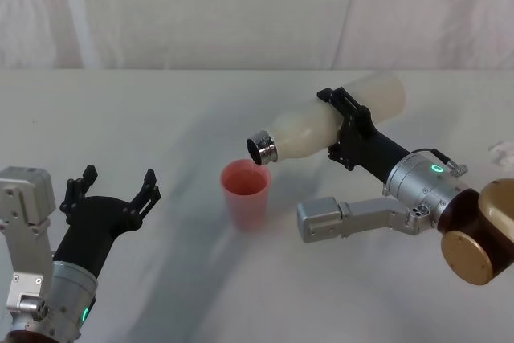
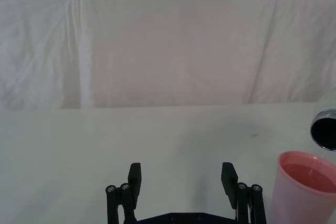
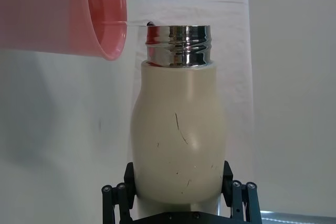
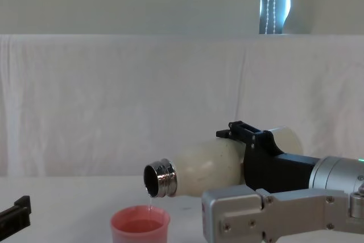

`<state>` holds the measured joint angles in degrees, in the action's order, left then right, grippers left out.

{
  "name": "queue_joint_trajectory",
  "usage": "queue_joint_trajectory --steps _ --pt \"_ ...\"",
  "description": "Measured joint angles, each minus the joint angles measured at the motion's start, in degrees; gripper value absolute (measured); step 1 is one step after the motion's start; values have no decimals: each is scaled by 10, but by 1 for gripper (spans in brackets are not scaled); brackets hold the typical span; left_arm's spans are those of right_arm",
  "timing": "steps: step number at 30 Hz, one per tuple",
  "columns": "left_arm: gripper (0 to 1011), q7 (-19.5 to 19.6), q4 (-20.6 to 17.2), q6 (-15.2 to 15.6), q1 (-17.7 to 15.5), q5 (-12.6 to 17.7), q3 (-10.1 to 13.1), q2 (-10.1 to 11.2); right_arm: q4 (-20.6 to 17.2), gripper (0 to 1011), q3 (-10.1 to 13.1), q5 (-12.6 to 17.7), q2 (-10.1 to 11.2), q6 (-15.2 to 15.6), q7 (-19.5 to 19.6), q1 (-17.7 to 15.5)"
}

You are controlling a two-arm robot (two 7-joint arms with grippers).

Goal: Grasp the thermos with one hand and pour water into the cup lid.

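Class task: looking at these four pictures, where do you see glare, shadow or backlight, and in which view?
Right wrist view: bright reflections band the thermos neck. Head view: soft grey shadows lie on the table behind the cup lid. Chest view: a bright window strip glows above the white cloth.

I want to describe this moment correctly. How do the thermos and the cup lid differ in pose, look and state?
The thermos is tipped almost level, held in the air by the right gripper; the cup lid stands upright on the table. The thermos is cream-white with a shiny metal neck and much longer; the cup lid is plain salmon-pink and short. The thermos mouth faces sideways and down, above the cup lid's rim; the cup lid opens upward. Both are open. The left gripper waits open, apart.
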<state>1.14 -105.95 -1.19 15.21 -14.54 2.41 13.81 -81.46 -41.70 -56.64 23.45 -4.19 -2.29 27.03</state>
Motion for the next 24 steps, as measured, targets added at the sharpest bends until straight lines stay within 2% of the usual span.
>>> queue_joint_trajectory --steps 24 --pt "1001 0 0 0 0 0 0 0 -3 951 -3 -7 5 0 1 4"
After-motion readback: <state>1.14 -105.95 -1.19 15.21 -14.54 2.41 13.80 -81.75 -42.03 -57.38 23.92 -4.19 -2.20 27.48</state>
